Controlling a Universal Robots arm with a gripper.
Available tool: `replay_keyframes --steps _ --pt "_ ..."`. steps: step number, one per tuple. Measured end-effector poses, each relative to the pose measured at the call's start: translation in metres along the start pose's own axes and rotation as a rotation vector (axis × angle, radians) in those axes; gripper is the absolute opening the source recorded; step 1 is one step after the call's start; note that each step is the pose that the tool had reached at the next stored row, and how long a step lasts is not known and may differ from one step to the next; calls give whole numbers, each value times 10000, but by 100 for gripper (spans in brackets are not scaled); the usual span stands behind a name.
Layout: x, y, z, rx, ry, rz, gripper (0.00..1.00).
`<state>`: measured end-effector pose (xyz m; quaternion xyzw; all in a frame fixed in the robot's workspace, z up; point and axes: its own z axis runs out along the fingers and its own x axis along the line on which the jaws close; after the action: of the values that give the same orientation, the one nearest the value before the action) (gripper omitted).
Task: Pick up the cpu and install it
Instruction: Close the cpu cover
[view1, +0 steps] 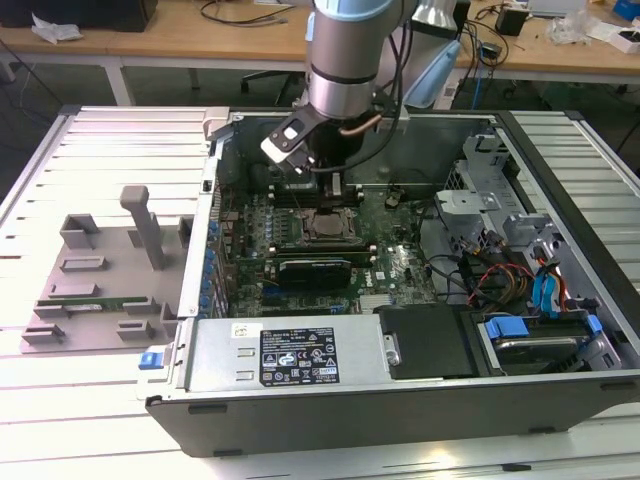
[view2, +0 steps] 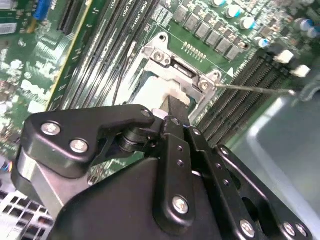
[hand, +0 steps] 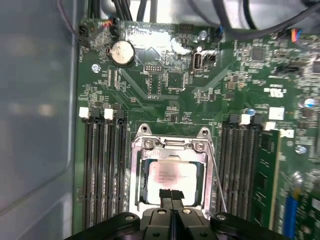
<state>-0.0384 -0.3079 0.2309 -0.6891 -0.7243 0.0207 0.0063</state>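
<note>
Directly over the cpu lying in its socket, the end effector is poised, fingers together, gripping nothing; a skewed push could bend socket pins.

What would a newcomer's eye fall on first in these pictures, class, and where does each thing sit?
First comes the robot arm, reaching down into the open computer case in the middle of the exterior view. In the first wrist view, the silver cpu lies inside the socket frame on the green motherboard, with the shut gripper at one edge of it. A grey parts tray lies on the exterior view's left.
</note>
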Motion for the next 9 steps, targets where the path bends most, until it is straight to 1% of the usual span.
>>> replay_keyframes --steps 3,6,9 --pt "-2 -3 -86 0 1 0 11" --pt "-3 -6 -147 1 -1 -1 11" --pt "-3 -6 -158 -1 2 0 11"
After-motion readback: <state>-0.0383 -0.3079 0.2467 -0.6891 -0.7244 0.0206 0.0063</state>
